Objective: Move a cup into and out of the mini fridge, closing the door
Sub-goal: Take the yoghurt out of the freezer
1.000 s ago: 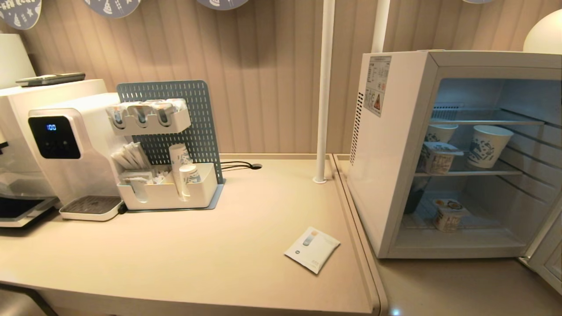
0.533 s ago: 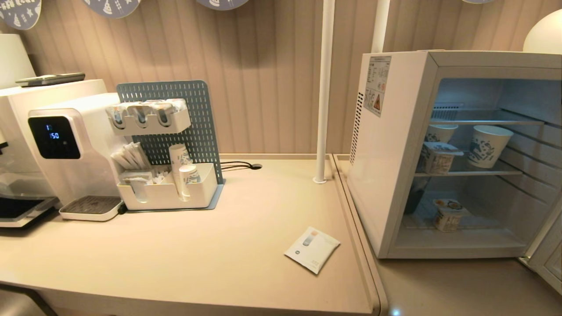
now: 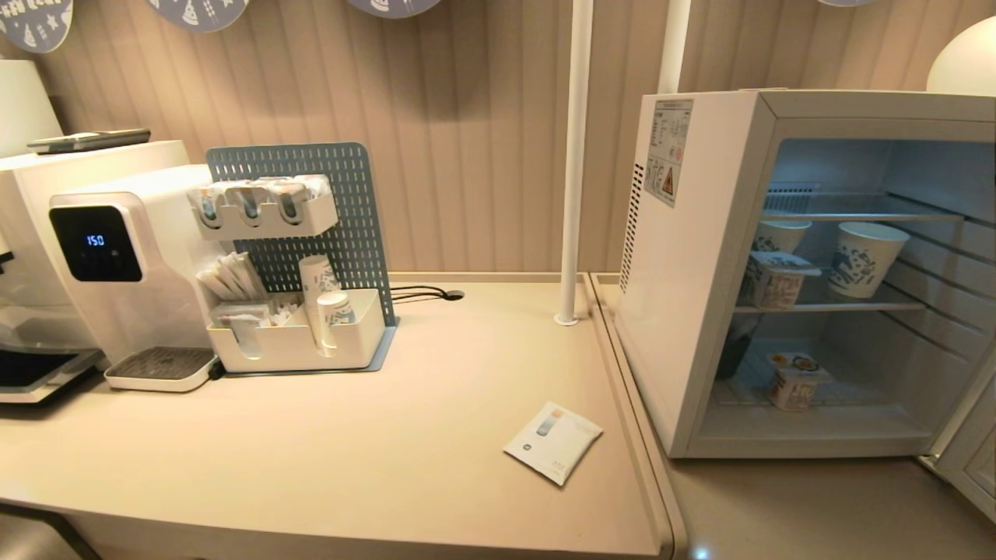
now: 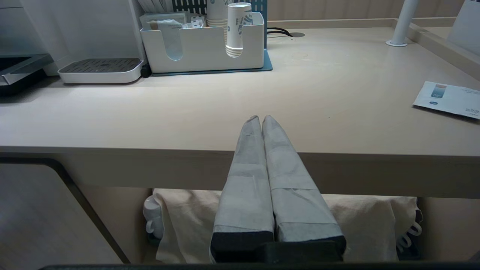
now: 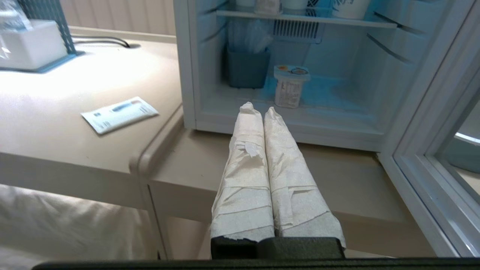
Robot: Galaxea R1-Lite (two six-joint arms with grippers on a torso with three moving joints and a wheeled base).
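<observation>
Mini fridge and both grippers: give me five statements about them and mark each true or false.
1. The mini fridge stands with the door swung open. True.
2. The cup sits on the counter beside the leaflet. False: it stands on the fridge's bottom level.
3. The right gripper holds the cup. False: it is shut on nothing, in front of the fridge opening, short of the cup.
4. The left gripper is shut and empty at the counter's front edge. True.
5. Two paper cups with blue patterns stand on the middle shelf. True.
</observation>
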